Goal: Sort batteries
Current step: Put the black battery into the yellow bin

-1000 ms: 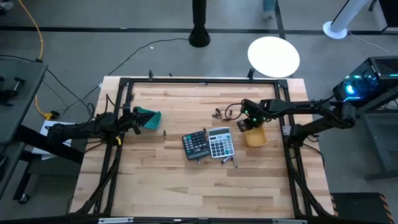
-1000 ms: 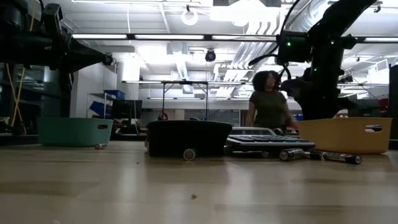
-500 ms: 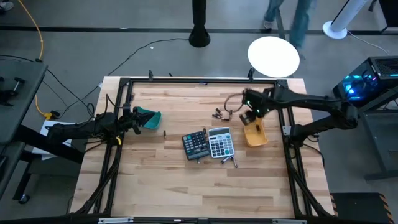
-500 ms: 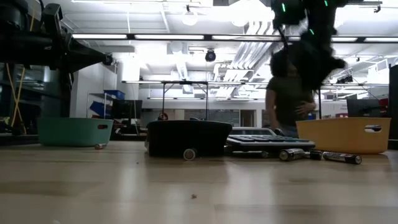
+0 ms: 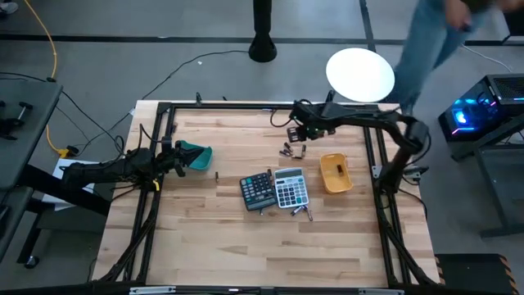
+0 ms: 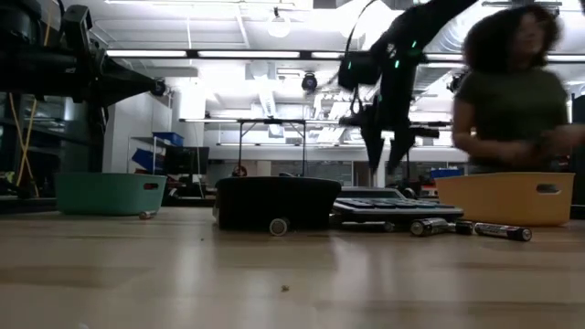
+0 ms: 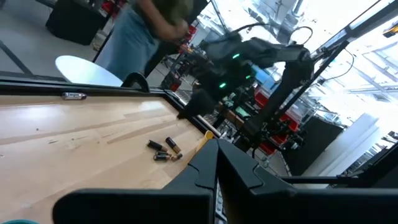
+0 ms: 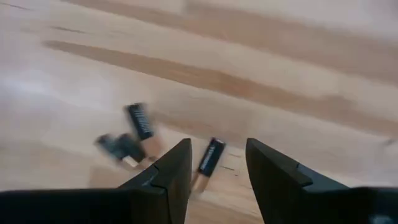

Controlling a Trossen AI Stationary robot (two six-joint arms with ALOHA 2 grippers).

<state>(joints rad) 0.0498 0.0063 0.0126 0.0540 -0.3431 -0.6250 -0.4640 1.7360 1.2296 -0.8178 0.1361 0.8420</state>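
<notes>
Wooden planks make the table (image 5: 246, 262), and the things on it lie in groups that seem to serve the sorting. At the left side stands the teal tray (image 5: 195, 156), at the right side the yellow tray (image 5: 336, 174); I think each one is meant to take one kind of battery, so they are kept well apart. Between them lie two calculators (image 5: 274, 188) side by side.

Several batteries are loose on the wood. A small heap (image 5: 292, 150) lies on the far part of the table, between the calculators and the far edge. Two more (image 5: 304, 214) lie just near the grey calculator, and a single one (image 5: 217, 174) rests near the teal tray.

The right gripper (image 5: 298, 133) hangs over the far heap. In the right wrist view its jaws stand open with nothing between them, and one battery (image 8: 211, 155) lies on the wood under the gap, so I judge that it is aiming at this one for a pick.

The left gripper (image 5: 176, 152) waits above the teal tray, at the left edge. Its jaws are closed.

A person (image 6: 516, 100) passes beyond the far right corner of the table.
</notes>
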